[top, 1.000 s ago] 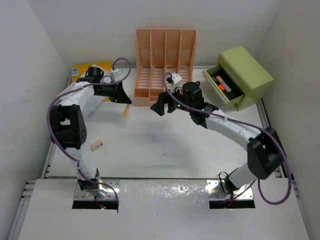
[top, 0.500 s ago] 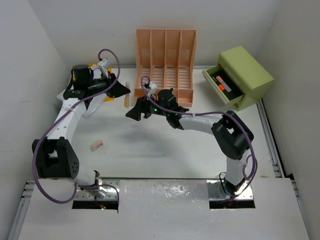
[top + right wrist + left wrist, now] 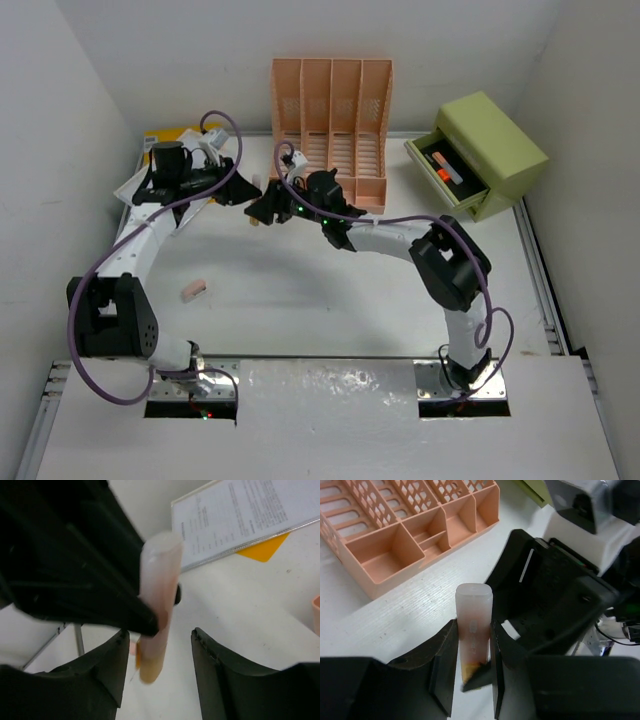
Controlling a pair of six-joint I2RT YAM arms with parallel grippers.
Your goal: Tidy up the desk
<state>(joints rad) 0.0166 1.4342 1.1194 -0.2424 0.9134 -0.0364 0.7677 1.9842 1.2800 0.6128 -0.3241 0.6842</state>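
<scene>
White bench spreads below, and above its far-left part the left gripper clamps a pale tube while the right gripper gapes around it, seemingly for a handover.

Both arms stretched forward, grippers meeting nose to nose!
The left gripper points rightward, fingers clamped on a pale tube. The right gripper reaches across from the right, elbow bent, its fingers spread wide on either side of that tube.
</scene>
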